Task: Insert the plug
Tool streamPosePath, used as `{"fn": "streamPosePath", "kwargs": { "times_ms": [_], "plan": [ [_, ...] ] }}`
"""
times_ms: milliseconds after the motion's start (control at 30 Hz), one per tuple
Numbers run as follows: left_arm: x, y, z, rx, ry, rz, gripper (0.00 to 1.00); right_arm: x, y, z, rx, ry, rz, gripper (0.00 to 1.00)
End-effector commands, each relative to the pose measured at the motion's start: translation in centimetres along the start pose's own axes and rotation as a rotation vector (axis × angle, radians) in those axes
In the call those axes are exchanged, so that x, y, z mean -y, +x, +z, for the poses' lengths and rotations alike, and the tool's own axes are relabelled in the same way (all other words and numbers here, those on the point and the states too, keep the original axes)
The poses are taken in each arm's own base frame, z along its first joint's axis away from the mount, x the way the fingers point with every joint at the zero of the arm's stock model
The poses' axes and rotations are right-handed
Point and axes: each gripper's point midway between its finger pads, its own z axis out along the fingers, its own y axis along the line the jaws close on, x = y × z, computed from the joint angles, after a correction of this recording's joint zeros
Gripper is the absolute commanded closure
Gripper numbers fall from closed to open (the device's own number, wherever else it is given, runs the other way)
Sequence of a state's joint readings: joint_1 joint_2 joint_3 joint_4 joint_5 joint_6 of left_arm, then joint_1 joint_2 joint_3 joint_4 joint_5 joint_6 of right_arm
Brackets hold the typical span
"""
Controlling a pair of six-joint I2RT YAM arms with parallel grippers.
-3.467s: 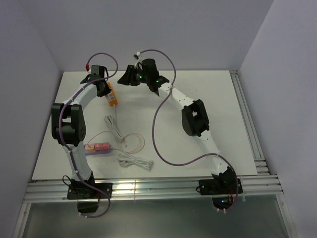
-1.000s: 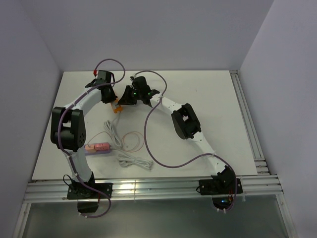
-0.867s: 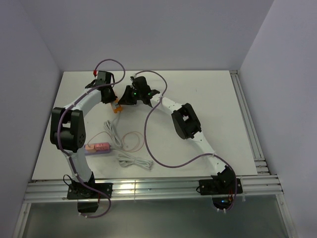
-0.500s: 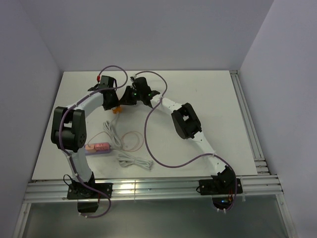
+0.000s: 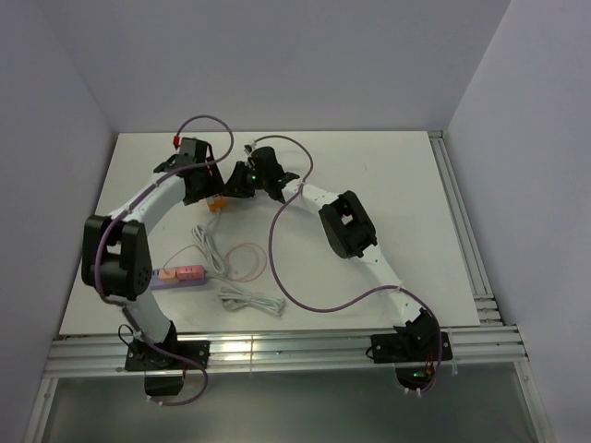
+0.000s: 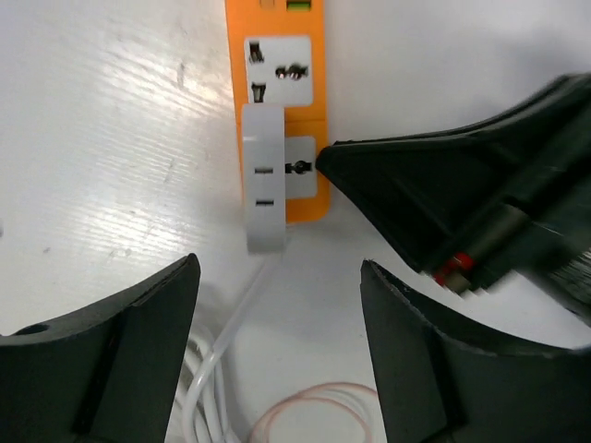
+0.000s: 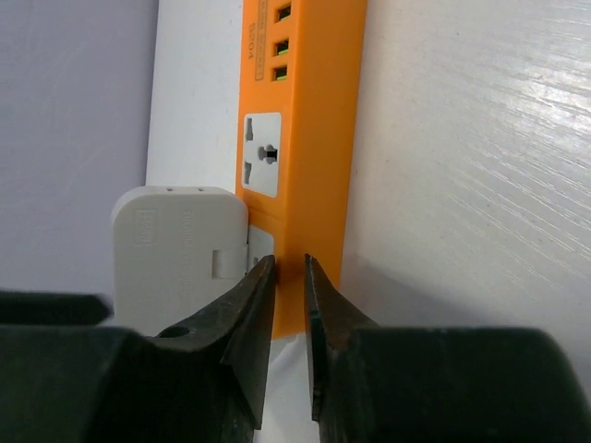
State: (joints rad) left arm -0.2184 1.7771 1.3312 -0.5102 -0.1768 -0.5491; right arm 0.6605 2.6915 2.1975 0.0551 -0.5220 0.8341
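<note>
Count: two arms, two claws, one plug, one orange power strip, one table [image 5: 397, 185].

Orange power strip [image 7: 319, 138]: lies flat at the far left of the table. The wrist views show two sockets on it. One socket [image 6: 277, 69] is free. The other is partly under the plug. Three small green slots [image 7: 280, 42] sit at the strip's far end.

Plug [image 6: 263, 185]: one white squarish block on the strip, over the left part of the nearer socket and standing up from the strip. Prongs are hidden, so how deep it sits cannot be told. One white cord [image 6: 242, 314] runs from the strip's near end.

Left claw [image 6: 277, 272]: spread wide, nothing between the fingers. It hangs just on the near side of the plug, apart from it.

Right claw [image 7: 288, 266]: fingers drawn almost together with a thin slit between them and nothing in it. Tips sit at the strip's near end. In the left wrist view its tip touches the strip's right edge beside the covered socket.

Near left of the table, top view: two bundles of white cord, one just near of the strip [image 5: 208, 242] and one nearer the bases [image 5: 251, 300]. One thin pink cord loop [image 5: 246, 263] lies between them. One small pink block [image 5: 181, 274] lies left of the loop, too small to make out in detail.
</note>
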Motion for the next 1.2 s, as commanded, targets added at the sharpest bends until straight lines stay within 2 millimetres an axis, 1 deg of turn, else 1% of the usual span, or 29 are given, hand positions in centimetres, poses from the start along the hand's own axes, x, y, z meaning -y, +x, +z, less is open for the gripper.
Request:
{"fn": "streamPosePath", "kwargs": {
  "times_ms": [0,33,67,100,167,200,233,267,300,367,400,467,500,567,600,633,667,700,733,833,867,900,933,967,1000,1033,1067,1100,1167],
  "plan": [
    [0.1,-3.7,-5.1,0.16,0.029,-0.066,0.25,0.6,2.0,-0.7,-0.066,0.039,0.023,0.75],
    [0.0,-4.7,-7.2,0.21,0.045,-0.083,0.25,0.7,2.0,-0.7,-0.065,0.04,0.025,0.73],
    [-0.4,-4.9,-8.0,0.233,0.042,-0.094,0.25,0.7,1.8,-0.7,-0.06,0.04,0.027,0.72],
    [-0.4,-5.9,-10.4,0.296,0.073,-0.111,0.25,0.5,1.5,-0.6,-0.052,0.036,0.022,0.7],
    [-0.5,-6.1,-12.3,0.347,0.116,-0.126,0.25,0.1,1.0,-0.5,-0.045,0.026,0.026,0.69],
    [-0.3,-6.7,-14.7,0.396,0.167,-0.138,0.25,-0.2,0.5,-0.3,-0.038,0.012,0.025,0.69],
    [-0.1,-6.8,-15.6,0.412,0.194,-0.141,0.25,-0.5,0.4,-0.3,-0.042,-0.002,0.03,0.68],
    [-0.1,-6.6,-16.3,0.424,0.217,-0.142,0.25,-1.3,-0.2,-0.2,-0.025,-0.031,0.028,0.68],
    [-0.1,-6.8,-18.2,0.457,0.253,-0.142,0.25,-2.2,-0.7,-0.3,-0.011,-0.059,0.019,0.68],
    [0.3,-6.1,-19.5,0.46,0.308,-0.125,0.26,-3.9,-2.0,-0.5,0.043,-0.13,-0.024,0.63],
    [0.2,-6.1,-21.1,0.492,0.341,-0.116,0.26,-4.8,-2.9,-0.9,0.075,-0.139,-0.043,0.61],
    [0.5,-5.3,-22.1,0.49,0.389,-0.094,0.27,-6.0,-4.9,-1.4,0.147,-0.149,-0.095,0.54],
    [0.3,-5.1,-23.2,0.506,0.41,-0.089,0.26,-7.1,-6.4,-2.1,0.182,-0.165,-0.114,0.52],
    [0.8,-4.0,-23.8,0.484,0.461,-0.062,0.27,-8.5,-8.0,-2.8,0.224,-0.184,-0.135,0.43],
    [0.6,-3.7,-24.4,0.49,0.471,-0.06,0.27,-9.7,-9.2,-3.5,0.249,-0.204,-0.149,0.41],
    [0.9,-2.9,-24.4,0.47,0.497,-0.05,0.27,-10.2,-10.1,-4.1,0.268,-0.21,-0.156,0.34],
    [0.9,-2.7,-24.7,0.47,0.511,-0.046,0.27,-10.5,-10.7,-4.6,0.282,-0.206,-0.163,0.33],
    [0.7,-2.5,-25.6,0.489,0.529,-0.049,0.27,-11.7,-11.6,-5.5,0.304,-0.203,-0.175,0.32],
    [0.6,-2.3,-25.9,0.496,0.534,-0.047,0.27,-11.5,-12.1,-6.1,0.314,-0.181,-0.194,0.32],
    [0.2,-1.5,-27.0,0.51,0.556,-0.034,0.26,-11.5,-12.4,-8.5,0.326,-0.094,-0.213,0.3],
    [0.2,-1.2,-27.1,0.51,0.563,-0.023,0.26,-13.2,-13.0,-10.8,0.35,-0.081,-0.226,0.25],
    [0.0,-1.1,-27.8,0.525,0.575,-0.023,0.26,-11.1,-11.6,-10.9,0.323,-0.026,-0.211,0.24],
    [0.0,-0.6,-27.6,0.519,0.581,-0.018,0.26,-10.8,-11.2,-11.7,0.325,0.001,-0.228,0.12],
    [0.0,-0.5,-27.7,0.525,0.592,-0.014,0.26,-11.0,-10.7,-12.5,0.324,0.004,-0.238,0.06],
    [0.1,-0.1,-28.3,0.536,0.618,-0.015,0.26,-10.7,-9.5,-14.4,0.323,0.036,-0.234,0.0],
    [0.1,0.5,-27.7,0.525,0.627,-0.018,0.26,-10.4,-9.1,-15.4,0.337,0.058,-0.253,0.0],
    [0.3,0.6,-27.9,0.537,0.658,-0.035,0.26,-10.0,-7.7,-17.2,0.335,0.089,-0.251,0.0],
    [0.4,0.9,-28.2,0.543,0.683,-0.047,0.26,-9.8,-7.2,-18.2,0.343,0.112,-0.253,0.0],
    [0.8,1.8,-27.4,0.515,0.714,-0.067,0.26,-8.3,-6.0,-20.0,0.354,0.19,-0.244,0.0]
  ]
}}
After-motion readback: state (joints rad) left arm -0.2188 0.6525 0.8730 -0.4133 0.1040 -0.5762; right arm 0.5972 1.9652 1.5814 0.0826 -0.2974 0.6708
